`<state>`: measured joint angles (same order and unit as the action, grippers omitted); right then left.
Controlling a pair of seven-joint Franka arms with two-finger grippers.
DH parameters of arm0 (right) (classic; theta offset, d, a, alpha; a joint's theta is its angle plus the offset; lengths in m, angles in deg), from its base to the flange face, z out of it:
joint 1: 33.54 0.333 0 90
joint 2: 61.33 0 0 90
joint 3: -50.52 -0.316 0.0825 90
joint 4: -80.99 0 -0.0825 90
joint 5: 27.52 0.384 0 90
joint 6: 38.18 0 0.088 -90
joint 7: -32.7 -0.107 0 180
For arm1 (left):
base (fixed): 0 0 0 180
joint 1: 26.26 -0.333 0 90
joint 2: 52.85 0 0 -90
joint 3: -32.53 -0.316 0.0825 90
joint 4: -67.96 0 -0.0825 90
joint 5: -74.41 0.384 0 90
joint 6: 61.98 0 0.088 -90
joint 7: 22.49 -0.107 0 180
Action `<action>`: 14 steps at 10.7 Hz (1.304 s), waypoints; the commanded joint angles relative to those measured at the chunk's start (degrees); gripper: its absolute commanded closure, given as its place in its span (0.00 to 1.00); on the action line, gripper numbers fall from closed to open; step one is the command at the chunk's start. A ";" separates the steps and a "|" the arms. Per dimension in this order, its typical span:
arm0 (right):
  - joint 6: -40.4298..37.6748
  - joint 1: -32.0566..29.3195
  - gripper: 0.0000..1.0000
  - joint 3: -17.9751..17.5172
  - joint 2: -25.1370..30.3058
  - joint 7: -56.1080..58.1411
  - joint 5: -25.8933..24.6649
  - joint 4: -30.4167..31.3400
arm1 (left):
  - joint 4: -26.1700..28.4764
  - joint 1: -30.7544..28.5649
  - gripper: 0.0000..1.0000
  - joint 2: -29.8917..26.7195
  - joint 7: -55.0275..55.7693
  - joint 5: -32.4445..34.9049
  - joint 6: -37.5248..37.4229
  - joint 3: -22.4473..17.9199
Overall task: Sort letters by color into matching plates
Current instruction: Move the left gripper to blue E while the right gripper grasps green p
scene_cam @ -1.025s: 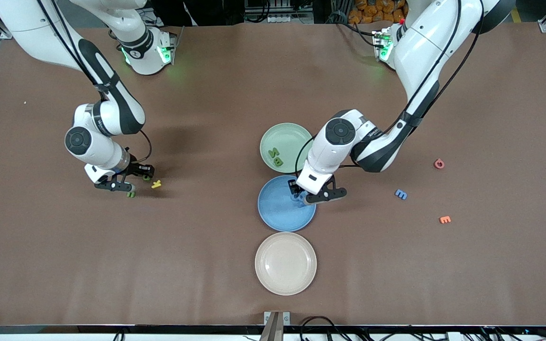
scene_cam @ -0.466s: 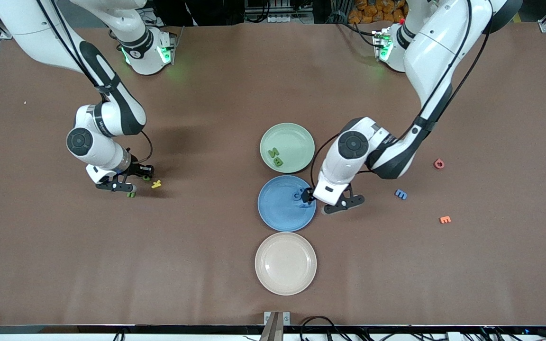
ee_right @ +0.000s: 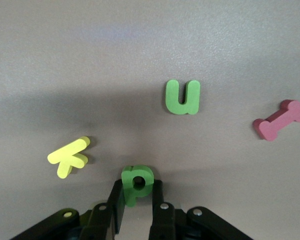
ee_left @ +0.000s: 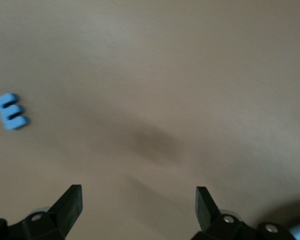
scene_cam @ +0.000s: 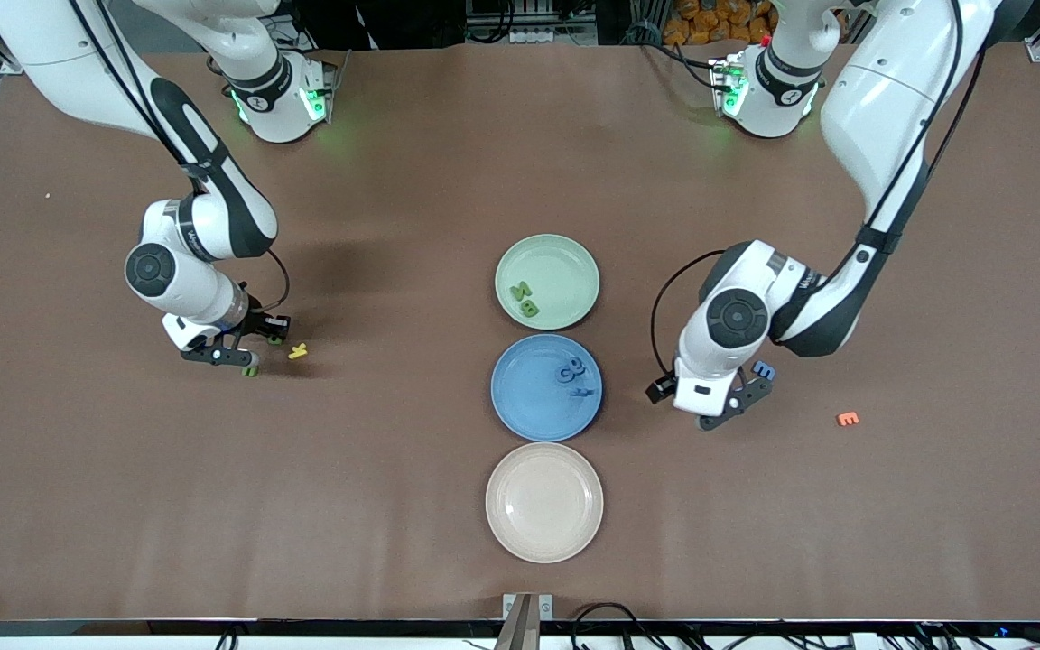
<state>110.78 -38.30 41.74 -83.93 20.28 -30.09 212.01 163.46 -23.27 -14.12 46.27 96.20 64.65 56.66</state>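
Observation:
My right gripper [scene_cam: 245, 359] [ee_right: 137, 194] is down at the table, shut on a dark green letter P [ee_right: 136, 182] [scene_cam: 251, 370]. A green U [ee_right: 183, 97] lies just past it. My left gripper [scene_cam: 705, 406] [ee_left: 138, 200] hangs open with nothing between its fingers over bare table, between the blue plate [scene_cam: 520, 406] and a blue E [scene_cam: 764, 370] [ee_left: 11, 112]. The blue plate holds three blue letters [scene_cam: 571, 368]. The mint green plate [scene_cam: 565, 262] holds two dark green letters [scene_cam: 524, 299].
A yellow K [scene_cam: 298, 351] [ee_right: 70, 156] lies right beside the green P, and a red I [ee_right: 280, 120] lies a bit farther off. An orange E [scene_cam: 848, 419] lies toward the left arm's end. A cream-beige plate [scene_cam: 544, 542] sits nearest the front camera.
My left gripper opened, left a blue letter in the blue plate and moved off it toward the blue E. My right gripper closed on the green P without shifting.

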 commanded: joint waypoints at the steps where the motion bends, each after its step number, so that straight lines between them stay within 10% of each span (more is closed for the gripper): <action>1: -0.51 -0.16 0.89 -0.36 0.27 -0.40 -0.43 -0.41 | 3.90 -4.21 0.00 -3.14 8.21 0.62 -1.30 0.74; 6: -14.04 -0.34 0.90 -0.45 0.89 -0.49 0.89 -7.78 | 19.63 -15.37 0.00 -9.72 9.47 1.40 14.42 2.59; 14: -22.05 2.12 0.91 -4.13 1.07 -13.91 6.25 -14.11 | 23.86 -19.43 0.00 -7.53 6.65 2.37 20.41 1.97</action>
<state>90.28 -37.31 39.78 -83.70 13.38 -24.71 199.00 186.55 -42.10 -21.47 51.95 96.28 84.12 58.36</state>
